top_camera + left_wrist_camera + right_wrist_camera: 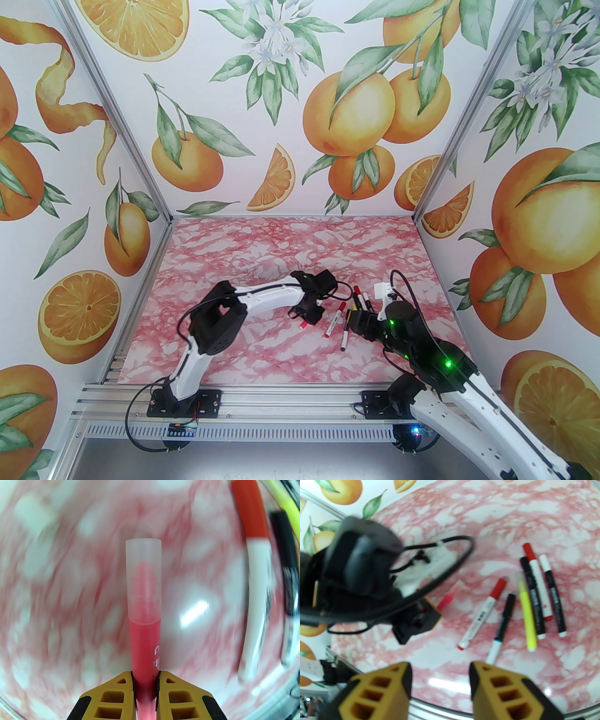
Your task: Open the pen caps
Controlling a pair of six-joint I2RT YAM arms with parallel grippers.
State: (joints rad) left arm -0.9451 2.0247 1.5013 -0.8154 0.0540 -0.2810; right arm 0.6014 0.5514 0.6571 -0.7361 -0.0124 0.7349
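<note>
**Left.** In the top view the left claw (307,315) is bent down over the marble table (262,356), near the centre. In its wrist view the jaws are closed hard on the pink pen (144,641). They pinch the barrel at the bottom centre of the frame. The clear cap (143,573) points up the frame, seated on the pen and free of the fingers. Judgement: the grip sits low on the barrel so the cap end is exposed for a pull. The background is blurred, so I cannot tell whether the pen is off the table.

**Centre.** The other pens (481,616) lie loose side by side at centre right of the right wrist view. All look capped and none is touched.

**Right.** The right claw (440,667) is at the bottom of its wrist view. Its jaws stand partly apart, hold nothing and touch nothing. Judgement: it is placed to come across for the clear cap.
</note>
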